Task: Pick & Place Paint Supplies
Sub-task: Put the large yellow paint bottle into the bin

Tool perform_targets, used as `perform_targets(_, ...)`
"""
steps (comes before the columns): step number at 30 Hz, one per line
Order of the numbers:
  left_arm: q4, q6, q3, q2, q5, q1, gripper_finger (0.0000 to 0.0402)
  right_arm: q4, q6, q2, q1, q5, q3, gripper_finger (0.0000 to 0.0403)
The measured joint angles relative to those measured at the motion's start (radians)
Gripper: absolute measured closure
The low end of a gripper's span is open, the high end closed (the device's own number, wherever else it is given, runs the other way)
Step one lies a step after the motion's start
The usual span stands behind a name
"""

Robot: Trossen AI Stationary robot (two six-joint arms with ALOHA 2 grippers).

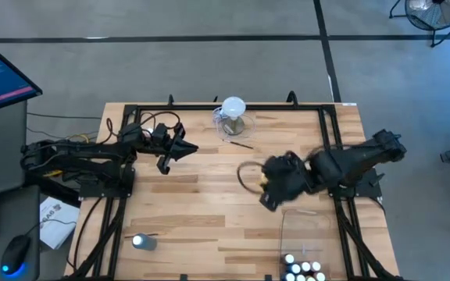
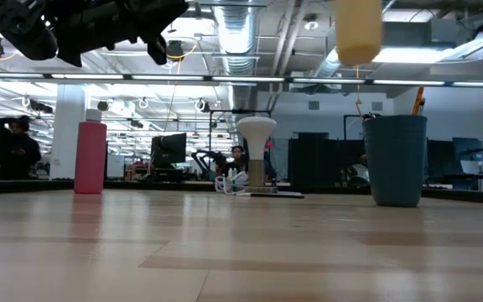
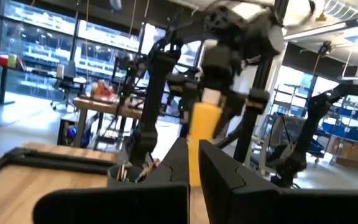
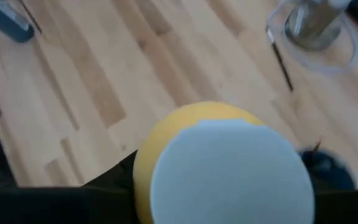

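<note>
A yellow squeeze bottle (image 3: pixel 202 134) with a white cap (image 4: pixel 229 171) hangs high over the table in my right gripper (image 1: pixel 270 187), which is shut on it. It is above and beside a dark blue cup (image 2: pixel 395 159) that stands on its base with brushes in it. A pink-red bottle (image 2: pixel 90 158) stands upright farther off. A small blue-grey bottle (image 1: pixel 143 242) stands upright near the front left. One thin paintbrush (image 1: pixel 241 144) lies flat by the white-topped lamp. My left gripper (image 1: pixel 190 148) hovers shut at the left, holding nothing. My right gripper pinches the yellow bottle's upper body (image 4: pixel 143 163), just below the white cap, between its two fingers (image 4: pixel 104 186). The fingers slant down from above, coming from the table's right side. The bottle hangs upright below them, its base (image 2: pixel 359 54) well clear of the table.
A clear bin (image 1: pixel 311 234) at the front right holds several white-capped bottles (image 1: pixel 303 270). A black frame (image 1: pixel 209 108) runs along the far and side edges. Bare wood lies in the middle and front of the table (image 1: pixel 209 211).
</note>
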Motion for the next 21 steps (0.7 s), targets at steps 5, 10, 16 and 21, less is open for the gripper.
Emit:
perform_targets(5, 0.006, -0.002, 0.008, 0.002, 0.000, 0.000, 0.0401, -0.056, 0.201, 0.013, 0.146, 0.057, -0.001, 0.0219)
perform_targets(10, 0.005, -0.009, 0.009, 0.002, -0.001, -0.016, 0.0401, -0.084, 0.417, 0.030, 0.301, 0.117, -0.001, 0.0220)
perform_targets(16, 0.016, -0.029, 0.009, 0.002, -0.017, -0.052, 0.0401, -0.150, 0.686, 0.080, 0.482, 0.124, -0.003, 0.0220)
perform_targets(21, 0.019, -0.033, 0.009, 0.002, -0.025, -0.090, 0.0401, -0.204, 0.860, 0.134, 0.560, 0.103, -0.001, 0.0220)
